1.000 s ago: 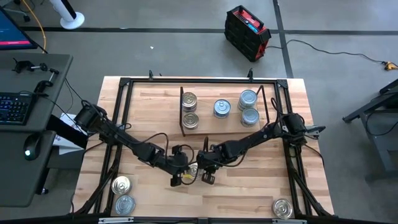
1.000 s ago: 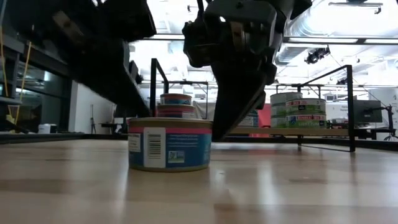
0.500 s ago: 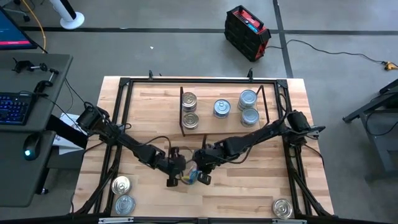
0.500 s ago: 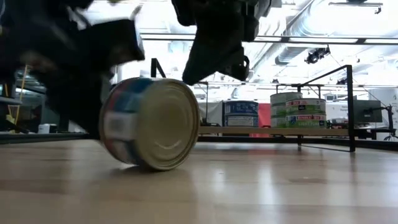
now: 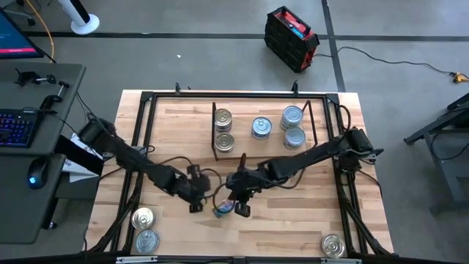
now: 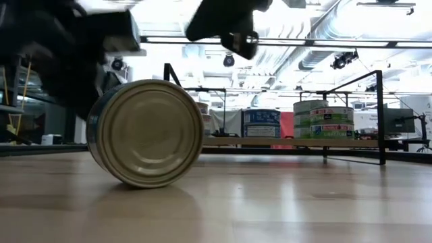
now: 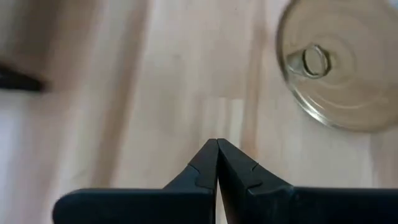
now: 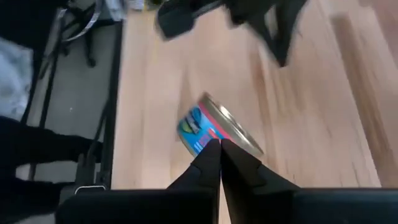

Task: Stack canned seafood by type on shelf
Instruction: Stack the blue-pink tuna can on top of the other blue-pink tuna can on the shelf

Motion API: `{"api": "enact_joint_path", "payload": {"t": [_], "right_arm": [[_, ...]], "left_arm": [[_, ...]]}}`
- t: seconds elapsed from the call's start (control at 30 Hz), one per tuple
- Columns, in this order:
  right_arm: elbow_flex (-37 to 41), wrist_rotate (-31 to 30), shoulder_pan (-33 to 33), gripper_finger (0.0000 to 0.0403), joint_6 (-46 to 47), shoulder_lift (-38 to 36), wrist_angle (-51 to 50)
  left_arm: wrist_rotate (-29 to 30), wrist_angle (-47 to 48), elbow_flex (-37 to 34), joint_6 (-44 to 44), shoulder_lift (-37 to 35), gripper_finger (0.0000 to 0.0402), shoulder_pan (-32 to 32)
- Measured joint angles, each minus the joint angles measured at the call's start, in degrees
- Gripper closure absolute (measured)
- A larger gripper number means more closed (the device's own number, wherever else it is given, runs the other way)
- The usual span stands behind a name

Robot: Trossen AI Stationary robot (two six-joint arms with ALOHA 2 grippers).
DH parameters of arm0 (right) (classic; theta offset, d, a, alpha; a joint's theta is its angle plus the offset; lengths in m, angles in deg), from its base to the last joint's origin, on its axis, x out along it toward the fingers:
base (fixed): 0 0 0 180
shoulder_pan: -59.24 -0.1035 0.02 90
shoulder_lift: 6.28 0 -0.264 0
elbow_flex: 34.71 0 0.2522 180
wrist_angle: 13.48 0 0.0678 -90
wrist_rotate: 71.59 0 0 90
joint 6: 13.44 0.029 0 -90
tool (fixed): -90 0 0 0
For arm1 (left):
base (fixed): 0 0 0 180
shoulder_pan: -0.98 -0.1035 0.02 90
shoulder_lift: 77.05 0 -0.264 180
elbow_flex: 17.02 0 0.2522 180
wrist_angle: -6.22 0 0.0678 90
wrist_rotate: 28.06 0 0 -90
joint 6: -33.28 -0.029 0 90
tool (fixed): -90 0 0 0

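We see tin [image 6: 145,132] on edge just below right gripper [image 5: 242,207], fingers pinched empty. Left gripper [image 5: 195,206] beside it, pinched too. Shelf [image 5: 253,152] behind.

Blue-labelled tin [image 6: 144,132] tipped on its edge, plain gold end facing the low camera, right in front of the closed right fingertips [image 8: 219,149]. Gold pull-tab tin [image 7: 339,68] flat, a bit beyond the left fingertips [image 7: 216,149]. More tins upright on the shelf [image 5: 245,148], some stacked.
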Motion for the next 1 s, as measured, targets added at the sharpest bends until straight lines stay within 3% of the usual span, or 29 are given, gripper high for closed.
{"api": "enact_joint_path", "payload": {"t": [0.17, 0.43, 0.57, 0.77, 1.0], "right_arm": [[-4.14, 4.82, 0.25, 0.0353, -9.57, 0.99, 0.45], [-14.22, 6.81, 0.68, 0.0152, -27.37, 7.59, -7.57], [-18.2, 6.32, 0.67, 0.0085, -35.81, 11.35, -14.95], [-19.73, 6.34, 0.61, 0.0067, -41.87, 14.62, -16.81], [-19.47, 5.53, 0.36, 0.0066, -41.53, 17.87, -17.08]], "left_arm": [[6.57, 9.24, 0.02, 9.3, -9.48, 0.0401, 4.22], [10.94, 12.38, 0.09, 31.34, -19.4, 0.0401, 13.09], [11.04, 8.75, 0.09, 38.46, -21.94, 0.0401, 16.51], [11.27, -0.88, 0.12, 39.75, -23.31, 0.0401, 18.39], [14.25, -2.85, 0.13, 36.09, -23.7, 0.0401, 18.23]]}}
